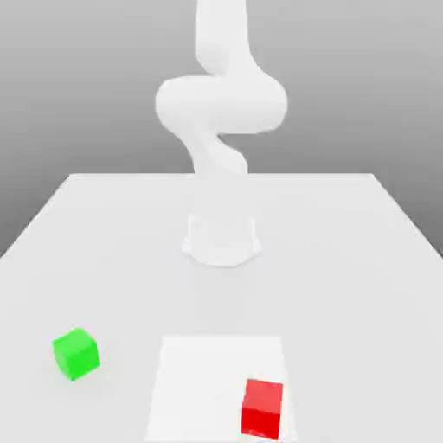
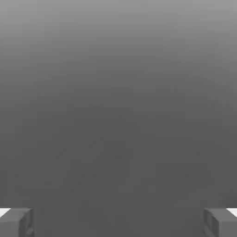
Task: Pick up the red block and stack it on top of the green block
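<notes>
One red block (image 1: pixel 261 408) is sitting near the exterior view's bottom edge, over the single white patch, and one green block (image 1: pixel 76 354) is resting on the table (image 1: pixel 346 285) toward the exterior view's left. One white arm (image 1: pixel 221 104) is standing behind them, its upper end being cut off, while the gripper (image 2: pixel 118 223) is holding its two fingers spread and empty.

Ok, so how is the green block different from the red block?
The green block is green all over, while the red block is red. The red block lies on the bright white square, but the green block sits off it, on the table. The green block is turned with a corner toward us; the red block shows us a side nearly straight on. Both look like cubes.
</notes>
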`<state>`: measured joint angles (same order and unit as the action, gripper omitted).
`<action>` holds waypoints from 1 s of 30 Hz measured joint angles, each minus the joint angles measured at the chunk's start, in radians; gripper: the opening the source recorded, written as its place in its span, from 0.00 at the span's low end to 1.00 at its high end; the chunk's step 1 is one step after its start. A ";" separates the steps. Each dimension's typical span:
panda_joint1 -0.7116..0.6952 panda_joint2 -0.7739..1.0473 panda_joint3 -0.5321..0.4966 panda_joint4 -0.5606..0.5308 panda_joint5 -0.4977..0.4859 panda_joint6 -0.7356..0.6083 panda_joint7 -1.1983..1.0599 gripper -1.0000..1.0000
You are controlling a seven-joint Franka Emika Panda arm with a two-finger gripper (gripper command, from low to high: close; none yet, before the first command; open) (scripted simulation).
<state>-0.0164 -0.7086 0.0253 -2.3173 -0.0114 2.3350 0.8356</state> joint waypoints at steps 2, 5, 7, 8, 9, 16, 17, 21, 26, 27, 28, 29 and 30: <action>-0.015 0.077 0.023 -0.015 -0.008 0.029 0.029 0.50; -0.032 0.187 0.051 -0.035 -0.024 0.072 0.074 0.50; -0.041 0.260 0.067 -0.049 -0.036 0.100 0.104 0.50; -0.045 0.297 0.075 -0.056 -0.042 0.113 0.119 0.50; -0.049 0.333 0.082 -0.063 -0.048 0.127 0.134 0.50; -0.058 0.587 0.116 -0.110 -0.084 0.224 0.236 0.50; -0.059 0.623 0.121 -0.117 -0.086 0.238 0.248 0.50; -0.047 0.766 0.126 -0.145 -0.086 0.295 0.292 0.50; -0.033 0.943 0.126 -0.165 -0.080 0.386 0.330 0.50; -0.026 0.979 0.118 -0.161 -0.090 0.414 0.339 0.50; -0.018 1.016 0.107 -0.156 -0.100 0.443 0.347 0.50; -0.008 1.052 0.095 -0.150 -0.111 0.473 0.356 0.50; -0.002 1.080 0.087 -0.146 -0.121 0.496 0.363 0.00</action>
<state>-0.0181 0.3716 0.1121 -2.4633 -0.1319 2.8310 1.1982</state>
